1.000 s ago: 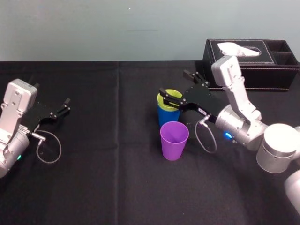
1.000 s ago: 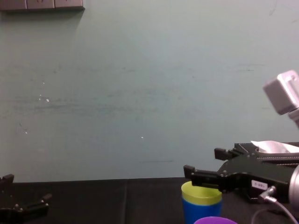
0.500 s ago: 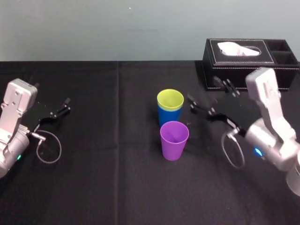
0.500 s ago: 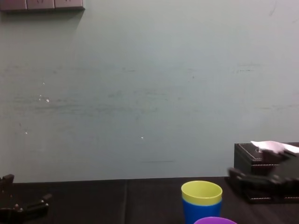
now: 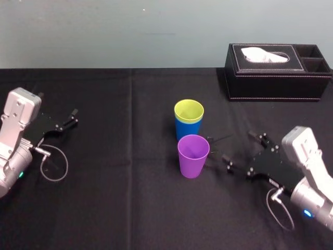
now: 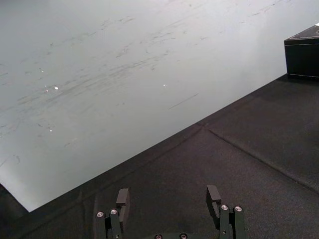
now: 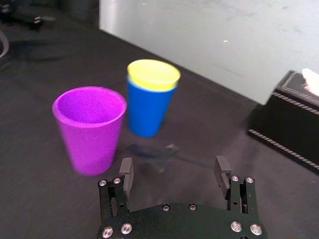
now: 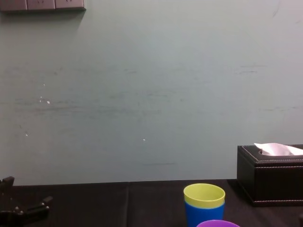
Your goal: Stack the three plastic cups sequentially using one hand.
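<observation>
The table (image 5: 130, 208), draped in black cloth, took up most of the head view, with a pale wall behind it. A black tissue box (image 5: 278, 73) sat at the upper right, well apart from the cups and playing no part in the job. The right gripper (image 5: 240, 148) lay low over the cloth at the lower right, its two fingers spread wide and holding nothing, pointed toward the middle of the frame. In the right wrist view the right gripper (image 7: 174, 172) showed the same open gap, with the cups standing beyond it; that low, open aim looked like a line-up for taking a cup by its side wall. The left gripper (image 5: 66, 121) rested at the far left edge, well clear of everything, and the left wrist view showed its fingers apart and empty (image 6: 168, 196) over bare cloth; it seemed parked, since the task called for one hand alone. At the centre stood the blue cup (image 5: 186, 129), upright, with the yellow-green cup (image 5: 189, 110) nested inside it so that only its rim band rose above the blue one, so the first stacking appeared done. The purple cup (image 5: 193, 156) stood upright just below them in the frame, mouth up and empty, nearest the right gripper. The right wrist view showed a narrow gap between the purple cup (image 7: 90, 129) and the blue one (image 7: 147, 112), so they stood close but not touching. It was probably the next cup to lift, and the close spacing left little room for a finger on the blue cup's side.
</observation>
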Tool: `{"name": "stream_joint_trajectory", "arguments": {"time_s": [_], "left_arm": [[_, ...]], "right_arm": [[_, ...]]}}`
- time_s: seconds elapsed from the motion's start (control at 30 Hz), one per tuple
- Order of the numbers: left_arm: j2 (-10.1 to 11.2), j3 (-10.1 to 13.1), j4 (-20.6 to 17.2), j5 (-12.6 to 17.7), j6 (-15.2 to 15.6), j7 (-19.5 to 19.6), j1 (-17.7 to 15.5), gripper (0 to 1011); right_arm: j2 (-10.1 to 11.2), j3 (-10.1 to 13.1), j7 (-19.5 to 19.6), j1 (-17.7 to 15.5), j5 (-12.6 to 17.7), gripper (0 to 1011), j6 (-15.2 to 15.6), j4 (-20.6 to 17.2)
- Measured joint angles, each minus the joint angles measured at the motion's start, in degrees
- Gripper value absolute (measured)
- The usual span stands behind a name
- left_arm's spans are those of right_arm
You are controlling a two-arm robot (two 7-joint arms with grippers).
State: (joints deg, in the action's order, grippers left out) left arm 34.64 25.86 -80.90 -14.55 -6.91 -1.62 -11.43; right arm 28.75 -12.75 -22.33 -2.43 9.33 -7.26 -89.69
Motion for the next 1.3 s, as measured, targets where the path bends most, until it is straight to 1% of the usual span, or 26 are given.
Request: {"name": "stream_joint_trajectory", "arguments": {"time_s": [0.13, 0.17, 0.2, 0.3, 0.5, 0.53, 0.7, 0.77, 0.83, 1.0, 1.3], "left_arm": [[0.0, 0.0, 0.0, 0.0, 0.0, 0.0, 0.0, 1011], [0.0, 0.0, 0.0, 0.0, 0.0, 0.0, 0.0, 1011], [0.0, 0.0, 0.0, 0.0, 0.0, 0.0, 0.0, 1011], [0.0, 0.0, 0.0, 0.0, 0.0, 0.0, 0.0, 1011], [0.0, 0.0, 0.0, 0.0, 0.0, 0.0, 0.0, 1011], [0.0, 0.0, 0.0, 0.0, 0.0, 0.0, 0.0, 1011], [0.0, 0.0, 0.0, 0.0, 0.0, 0.0, 0.0, 1011], [0.0, 0.0, 0.0, 0.0, 0.0, 0.0, 0.0, 1011], [0.0, 0.0, 0.0, 0.0, 0.0, 0.0, 0.0, 1011], [0.0, 0.0, 0.0, 0.0, 0.0, 0.0, 0.0, 1011], [0.0, 0.0, 0.0, 0.0, 0.0, 0.0, 0.0, 1012]], "right_arm": [[0.4, -0.6, -2.0, -0.8, 0.2, 1004, -1.7, 1.0], [0.4, -0.8, -3.0, -1.0, 0.8, 1004, -2.4, 1.5], [0.4, -0.8, -3.0, -1.0, 0.8, 1004, -2.4, 1.5], [0.3, -1.5, -5.8, -1.1, 3.1, 1004, -4.3, 2.6], [0.1, -2.9, -9.0, -0.7, 6.1, 1004, -6.3, 3.7], [0.1, -2.9, -9.0, -0.7, 6.1, 1004, -6.3, 3.7], [-0.5, -4.0, -10.7, 0.2, 8.8, 1004, -6.5, 4.4], [-0.9, -4.5, -11.2, 0.7, 10.2, 1004, -6.2, 4.8], [-1.3, -4.9, -11.3, 1.2, 10.9, 1004, -6.0, 5.0], [-1.9, -6.1, -11.3, 2.4, 11.4, 1004, -5.6, 5.7], [-2.4, -7.6, -10.7, 4.0, 11.5, 1004, -5.2, 6.2]]}}
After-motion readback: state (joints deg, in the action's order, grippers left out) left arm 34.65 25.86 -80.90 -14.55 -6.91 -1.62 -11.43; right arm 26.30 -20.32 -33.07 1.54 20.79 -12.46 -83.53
